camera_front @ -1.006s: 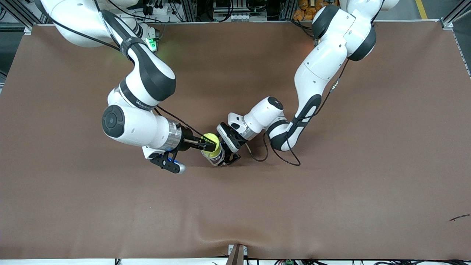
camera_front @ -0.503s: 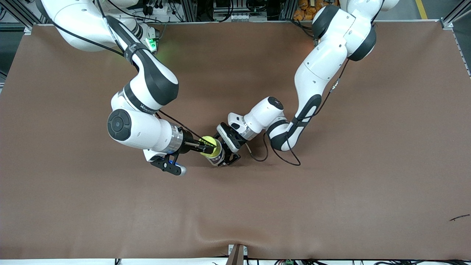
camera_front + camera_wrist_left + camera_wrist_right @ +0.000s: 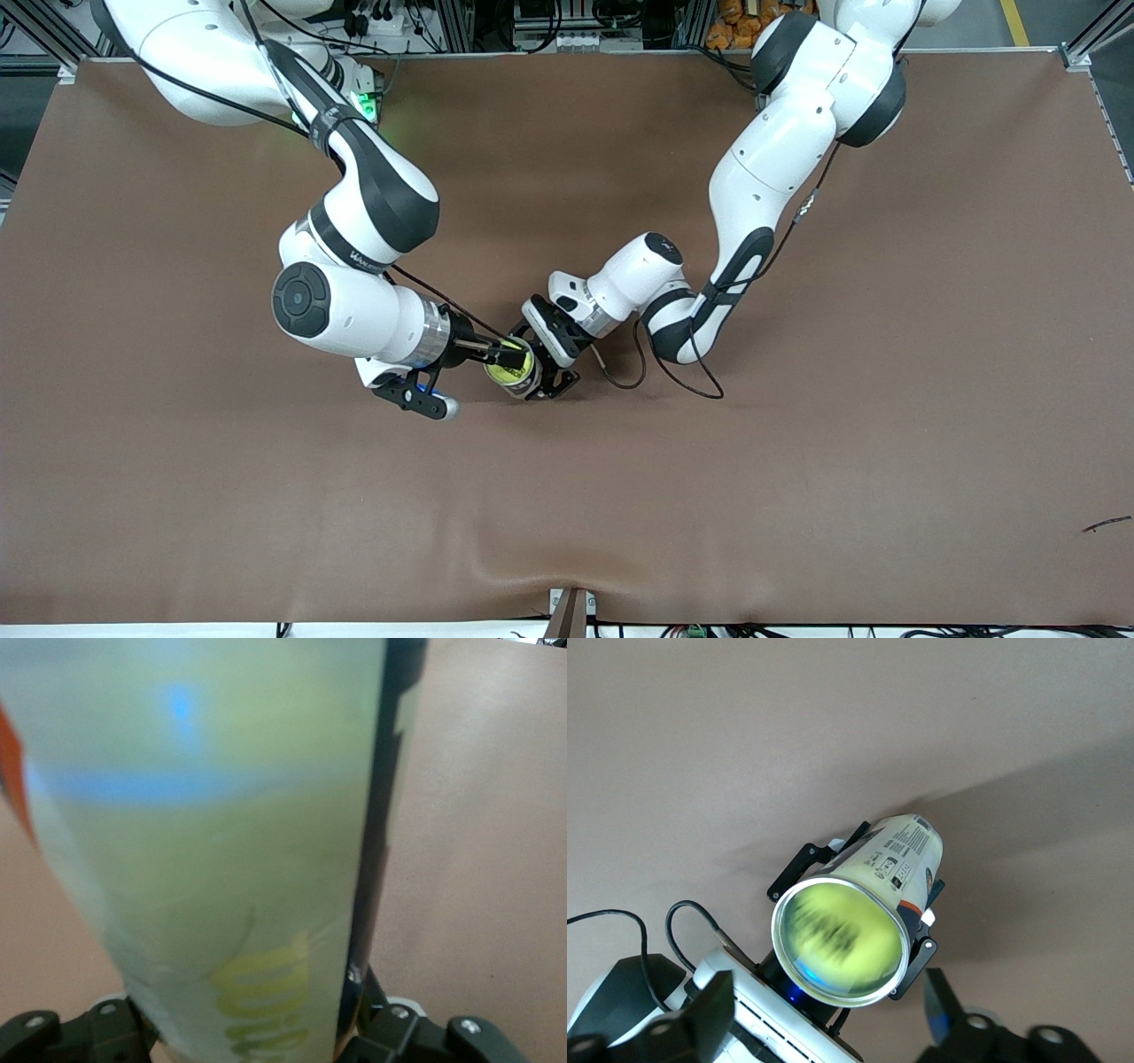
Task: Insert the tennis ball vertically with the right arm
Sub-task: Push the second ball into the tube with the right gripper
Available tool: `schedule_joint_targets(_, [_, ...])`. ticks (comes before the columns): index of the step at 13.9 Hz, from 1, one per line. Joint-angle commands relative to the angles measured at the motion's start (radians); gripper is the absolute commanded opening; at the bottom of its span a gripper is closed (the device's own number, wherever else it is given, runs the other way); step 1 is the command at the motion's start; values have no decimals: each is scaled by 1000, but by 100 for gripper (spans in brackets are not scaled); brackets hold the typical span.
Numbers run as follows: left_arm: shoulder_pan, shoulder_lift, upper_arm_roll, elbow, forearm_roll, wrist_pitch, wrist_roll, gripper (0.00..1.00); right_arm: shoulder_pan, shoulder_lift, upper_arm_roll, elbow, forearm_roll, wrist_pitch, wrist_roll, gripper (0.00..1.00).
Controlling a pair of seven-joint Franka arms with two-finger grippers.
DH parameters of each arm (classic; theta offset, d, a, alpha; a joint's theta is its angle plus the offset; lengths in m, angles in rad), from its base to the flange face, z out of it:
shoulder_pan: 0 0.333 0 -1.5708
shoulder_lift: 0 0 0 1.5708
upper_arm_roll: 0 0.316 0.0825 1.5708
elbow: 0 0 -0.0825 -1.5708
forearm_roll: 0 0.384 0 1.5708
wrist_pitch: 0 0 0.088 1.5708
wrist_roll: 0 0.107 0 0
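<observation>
Tennis ball [image 3: 843, 939] in upright can [image 3: 893, 870], mid-table.
Can clamped by left gripper [image 3: 542, 377]; right gripper [image 3: 509, 354] over can mouth, fingers [image 3: 709, 1017] spread, empty. Ball blurred; can base hidden.

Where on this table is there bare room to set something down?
Bare brown table stretches between the can and the camera-side edge, and toward both arms' ends. Crowded at the middle: the left gripper holds the can, and the right gripper hovers over its mouth.
</observation>
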Motion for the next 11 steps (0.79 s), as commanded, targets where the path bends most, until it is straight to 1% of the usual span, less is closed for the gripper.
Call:
schedule_joint_targets(1, [3,4,0,12,20,19,-8,86,8,-1,-7,1,-15,8,11,100])
schedule_joint_targets(2, [3,5,0,12,18,19,-8,100,8,-1,-7,1,-15,8,11,100])
schedule_joint_targets(5, [9,5,0,4,22,19,-10,100,5,-2,-7,1,-22,8,8,100])
schedule_joint_targets(7, [20,0,0,-20,25,19,-10,100,1,-4,-7,1,-73,4,-3,100])
schedule_joint_targets(9, [36,-7,0,-69,26,27,-8,100,7,-6,-7,-1,-142,-2,-44,100])
schedule_joint_targets(11, [38,-10,0,-112,26,39,-8,100,-21,-12,-6,-28,-149,-3,-119,100])
